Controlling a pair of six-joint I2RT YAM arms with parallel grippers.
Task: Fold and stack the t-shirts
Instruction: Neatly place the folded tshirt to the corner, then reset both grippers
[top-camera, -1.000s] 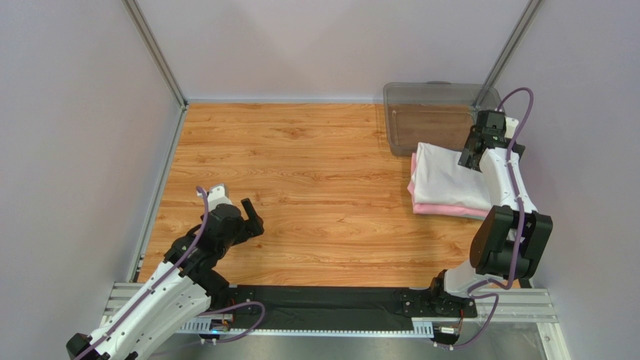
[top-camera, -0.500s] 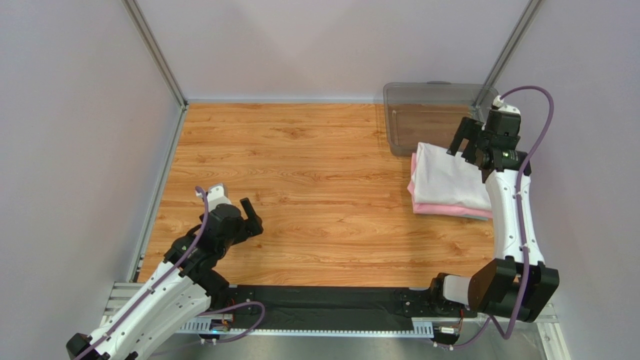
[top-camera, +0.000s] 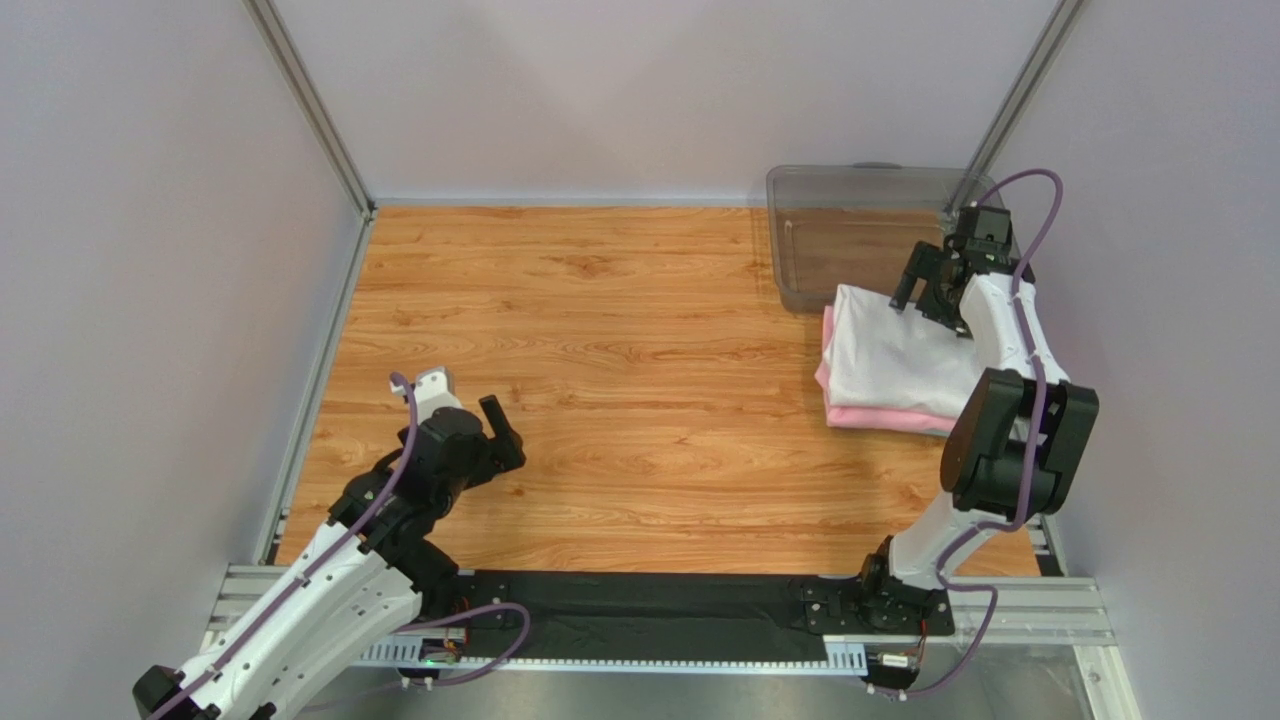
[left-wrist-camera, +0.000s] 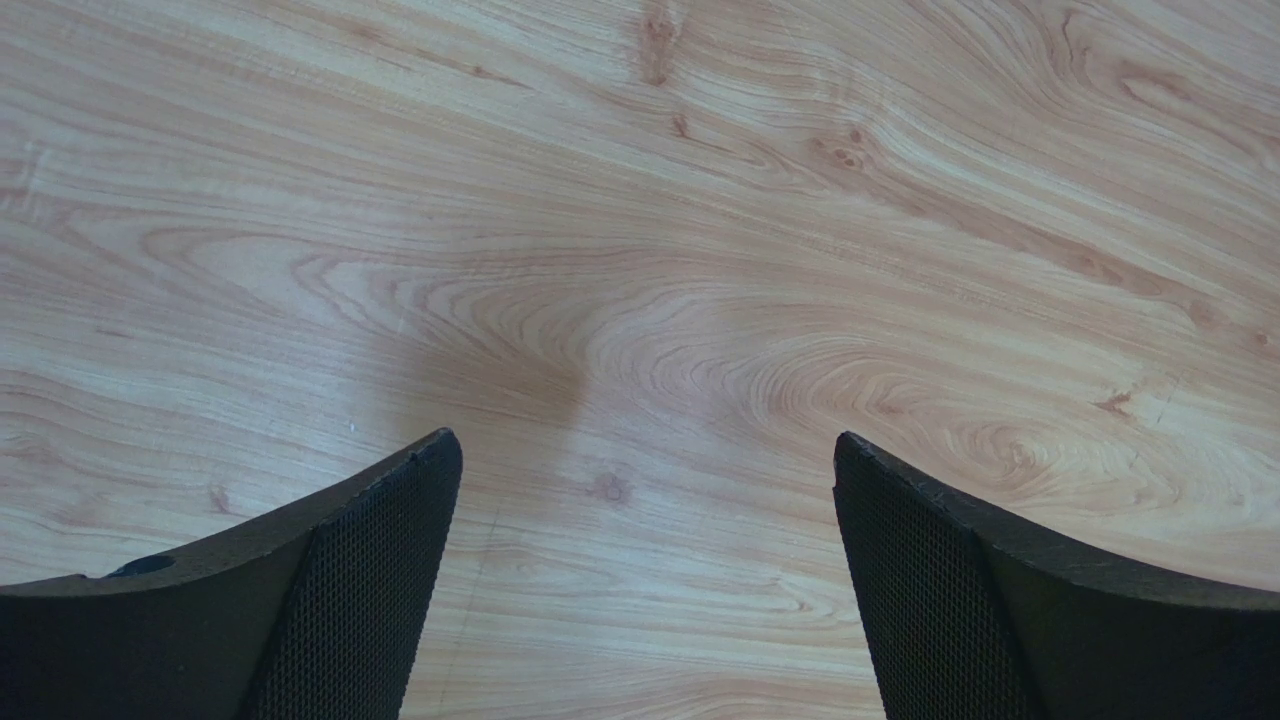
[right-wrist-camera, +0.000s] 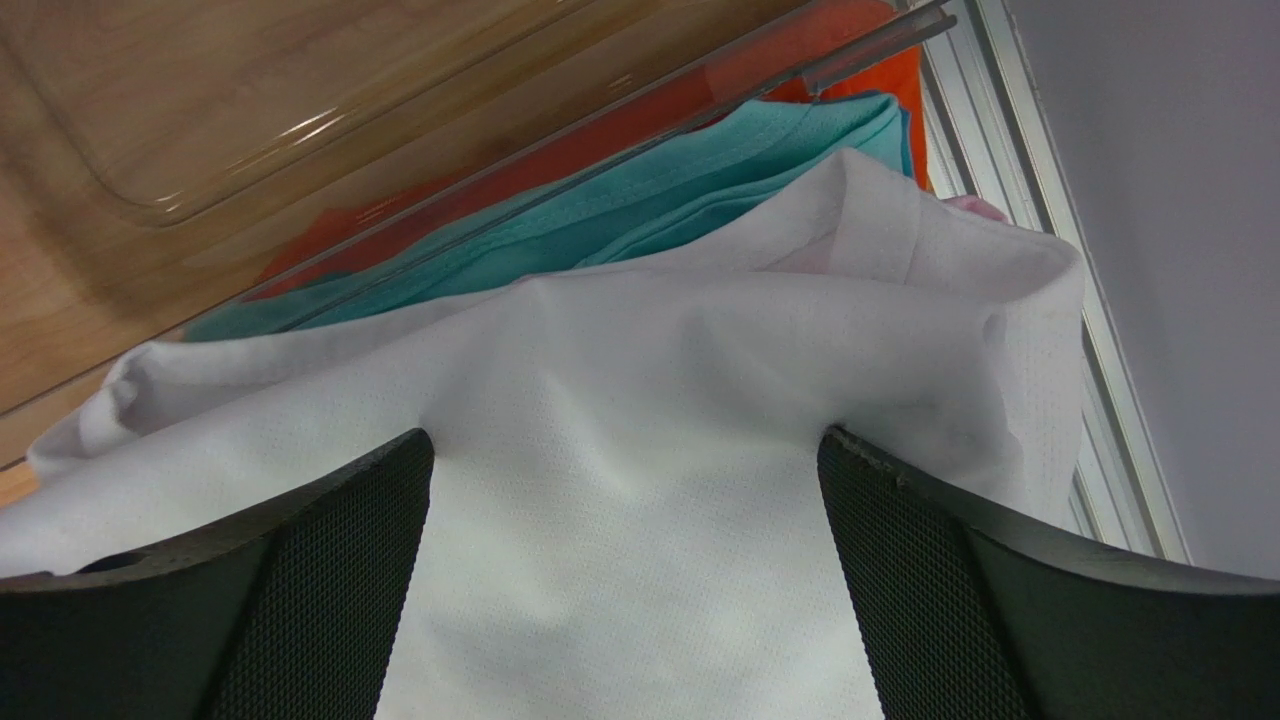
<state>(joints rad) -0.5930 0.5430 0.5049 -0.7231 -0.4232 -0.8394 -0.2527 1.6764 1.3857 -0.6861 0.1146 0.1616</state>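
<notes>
Wood grain is all that shows between the fingers of the left claw (left-wrist-camera: 639, 465). It hangs low over the near-left part of the bench (top-camera: 631, 315), spread wide and gripping nothing. It sits well apart from any cloth, which I judge keeps it out of the other arm's way while the work goes on at the far side. Toward the far right of the bench the t-shirts lie as one pile. The white t-shirt (top-camera: 894, 353) is folded on top, and the pink t-shirt (top-camera: 879, 419) lies under it, its edge showing along the left and near sides. The right wrist view adds the teal t-shirt (right-wrist-camera: 661, 180) lower in the pile at the far end, with an orange cloth (right-wrist-camera: 857, 83) beneath it. Both are seen by the rim of the clear bin (top-camera: 842, 225) that stands just beyond the pile; whether they lie inside it or only against it I cannot tell. The right claw (top-camera: 920, 290) hovers over the far right corner of the white shirt, its fingers wide apart with white cloth spanning the gap but nothing pinched. Whether the tips touch the fabric is unclear. That corner is rumpled, with a raised fold, so the claw seems placed to neaten or press it, and the stacking looks nearly done.
</notes>
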